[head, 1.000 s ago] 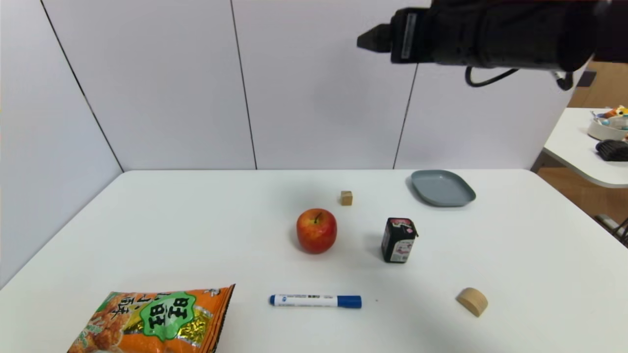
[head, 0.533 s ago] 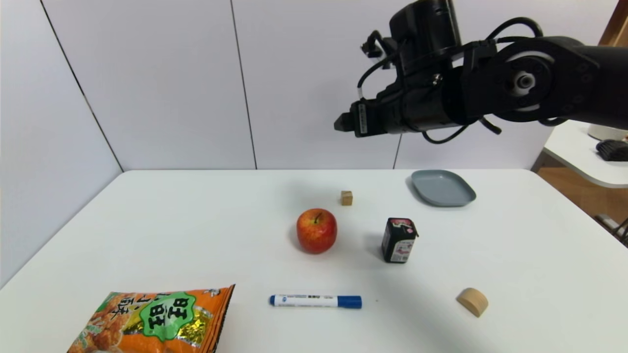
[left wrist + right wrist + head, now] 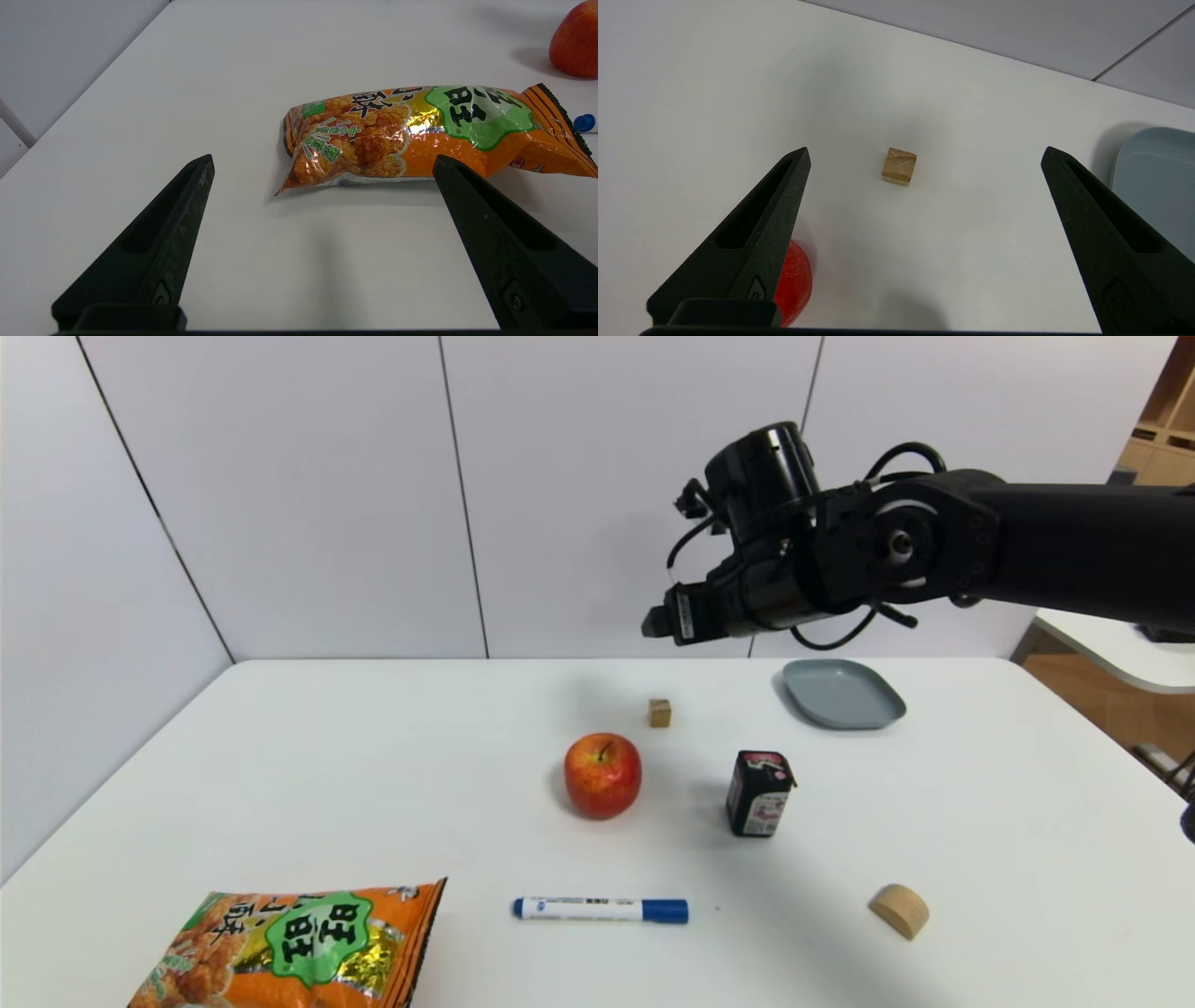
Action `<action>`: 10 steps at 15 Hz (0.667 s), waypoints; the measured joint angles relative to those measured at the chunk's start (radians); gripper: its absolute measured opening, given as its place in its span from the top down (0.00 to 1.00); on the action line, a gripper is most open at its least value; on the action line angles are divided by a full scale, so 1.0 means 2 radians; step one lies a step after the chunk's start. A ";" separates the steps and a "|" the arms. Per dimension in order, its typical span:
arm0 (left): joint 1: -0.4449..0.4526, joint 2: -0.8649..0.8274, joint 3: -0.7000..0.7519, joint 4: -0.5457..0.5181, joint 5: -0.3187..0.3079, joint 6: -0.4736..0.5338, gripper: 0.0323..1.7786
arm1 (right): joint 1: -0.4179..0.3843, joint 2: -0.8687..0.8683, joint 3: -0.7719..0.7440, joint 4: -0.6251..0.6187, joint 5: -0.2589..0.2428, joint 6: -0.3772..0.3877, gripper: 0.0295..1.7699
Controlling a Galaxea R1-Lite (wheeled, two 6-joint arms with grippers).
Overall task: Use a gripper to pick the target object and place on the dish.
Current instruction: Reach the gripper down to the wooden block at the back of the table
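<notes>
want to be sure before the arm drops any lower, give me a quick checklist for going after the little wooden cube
1. Right gripper open wide enough for the cube: ok, its fingers stand far apart with nothing between them.
2. Wooden cube lined up: ok, in the right wrist view it sits between the two fingers, slightly toward one side.
3. Contact with the cube: not ok yet, the right gripper hangs well above the table.
4. Room around the cube: ok, the apple and the black carton stand apart from it.
5. Dish free to receive: ok, nothing lies on it.
6. Left gripper out of the way: ok, open, over by the snack bag.
</notes>
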 joint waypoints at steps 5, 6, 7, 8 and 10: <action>0.000 0.000 0.000 0.000 0.000 0.000 0.05 | -0.005 0.032 -0.002 0.000 0.007 0.000 0.03; 0.000 0.000 0.000 0.000 0.000 0.000 0.05 | -0.005 0.038 -0.002 0.000 0.009 0.000 0.03; 0.000 0.000 0.000 0.000 0.000 0.000 0.05 | -0.006 0.044 -0.002 0.000 0.011 0.000 0.03; 0.000 0.000 0.000 0.000 0.000 0.000 0.05 | -0.006 0.049 -0.002 0.000 0.013 0.000 0.03; 0.000 0.000 0.000 0.000 0.000 0.000 0.05 | -0.006 0.062 -0.002 -0.003 0.013 0.000 0.03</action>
